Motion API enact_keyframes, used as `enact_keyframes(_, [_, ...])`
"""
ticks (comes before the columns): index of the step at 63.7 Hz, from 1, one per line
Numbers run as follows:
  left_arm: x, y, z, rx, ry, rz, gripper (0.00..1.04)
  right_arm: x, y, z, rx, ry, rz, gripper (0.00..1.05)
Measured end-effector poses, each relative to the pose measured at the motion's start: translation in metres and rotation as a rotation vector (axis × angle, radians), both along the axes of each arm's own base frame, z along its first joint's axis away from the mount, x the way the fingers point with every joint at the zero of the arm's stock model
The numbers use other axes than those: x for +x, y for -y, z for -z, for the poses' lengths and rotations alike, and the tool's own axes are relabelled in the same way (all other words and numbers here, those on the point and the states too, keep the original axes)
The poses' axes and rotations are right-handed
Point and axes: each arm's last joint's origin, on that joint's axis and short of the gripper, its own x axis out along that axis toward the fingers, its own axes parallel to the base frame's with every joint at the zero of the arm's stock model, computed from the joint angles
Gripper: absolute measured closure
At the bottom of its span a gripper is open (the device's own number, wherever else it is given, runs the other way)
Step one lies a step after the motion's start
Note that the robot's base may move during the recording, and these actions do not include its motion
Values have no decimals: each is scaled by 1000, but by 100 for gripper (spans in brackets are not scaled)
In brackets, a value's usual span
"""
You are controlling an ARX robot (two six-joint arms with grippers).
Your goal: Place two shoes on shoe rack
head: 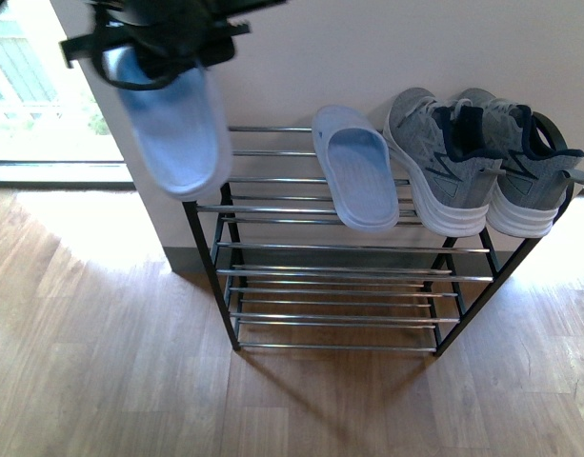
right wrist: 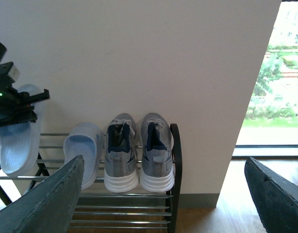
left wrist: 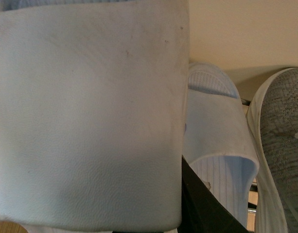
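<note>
We're seeing the shoe rack (head: pixel 330 271) standing vs. the wall, top shelf carrying two grey sneakers (head: pixel 482 162) at its right end w/ one pale-blue slide (head: pixel 356 176) just beside them. Left gripper (head: pixel 163 43) is clenching the second slide (head: pixel 172 124), hanging heel-down above the rack's left end. Right gripper (right wrist: pixel 163 194) is spreading wide, holding nothing.

Matt pale-blue rubber slides (head: pixel 356 178); grey knit sneakers (head: pixel 482 162) with smooth white soles; shoe rack (head: pixel 330 248) of glossy chrome rods, black metal frame; wood-grain floor (head: pixel 101 362).
</note>
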Motion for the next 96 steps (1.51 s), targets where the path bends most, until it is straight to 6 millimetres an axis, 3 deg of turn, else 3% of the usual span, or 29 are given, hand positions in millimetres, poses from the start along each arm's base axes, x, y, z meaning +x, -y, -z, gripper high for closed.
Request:
enact_keyframes(28, [34, -5, 53, 32, -110, -22, 102, 0, 0, 0, 0, 0, 0, 9])
enact_keyframes(32, [35, -6, 60, 36, -132, 7, 88, 0, 0, 0, 0, 0, 0, 9])
enact_keyframes(44, [32, -6, 62, 82, -118, 59, 61, 0, 0, 0, 0, 0, 0, 9])
enact_keyframes(55, [16, -7, 44, 147, -53, 65, 35, 0, 0, 0, 0, 0, 0, 9])
enact_keyframes(60, [4, -7, 22, 165, 8, 49, 22, 0, 0, 0, 0, 0, 0, 9])
enact_keyframes(66, [-17, -10, -18, 160, 106, 23, 8, 0, 0, 0, 0, 0, 0, 9])
enact_keyframes(76, [-72, -34, -80, 159, 239, -73, 9, 0, 0, 0, 0, 0, 0, 9])
enact_keyframes(84, [-117, -62, -102, 175, 275, -132, 9, 0, 0, 0, 0, 0, 0, 9])
enact_keyframes(96, [-202, -111, -128, 207, 309, -242, 9, 0, 0, 0, 0, 0, 0, 9])
